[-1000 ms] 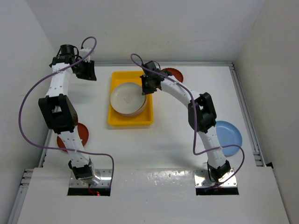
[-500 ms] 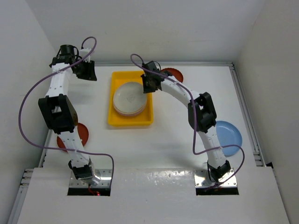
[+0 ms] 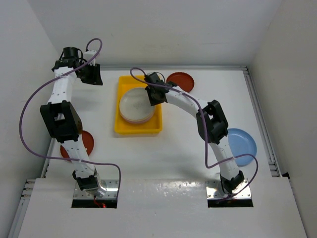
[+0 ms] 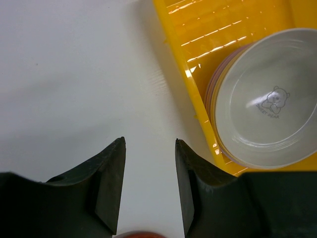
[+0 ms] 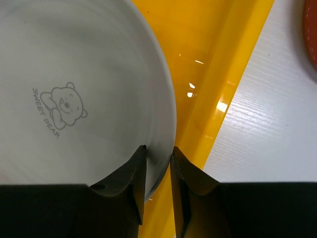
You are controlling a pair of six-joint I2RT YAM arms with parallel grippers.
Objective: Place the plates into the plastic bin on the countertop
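The yellow plastic bin (image 3: 138, 130) lies on the white countertop and holds a stack of plates, pink and tan edges showing under a cream plate (image 3: 134, 103) with a bear print. My right gripper (image 3: 152, 96) is partly open at the cream plate's right rim (image 5: 74, 89), one finger inside, one outside, over the bin's wall (image 5: 213, 99). My left gripper (image 3: 93, 75) is open and empty above the countertop left of the bin (image 4: 183, 69). The left wrist view shows the cream plate (image 4: 267, 119) beside its gripper (image 4: 150, 144).
A dark red plate (image 3: 181, 79) lies behind the bin's right corner, seen at the right wrist view's edge (image 5: 312, 29). Another dark red plate (image 3: 89, 143) lies by the left arm. A light blue plate (image 3: 243, 141) lies at the right. White walls bound the counter.
My right gripper has moved a little down, and the cream plate now sits lower on the stack in the bin. The left arm has not moved.
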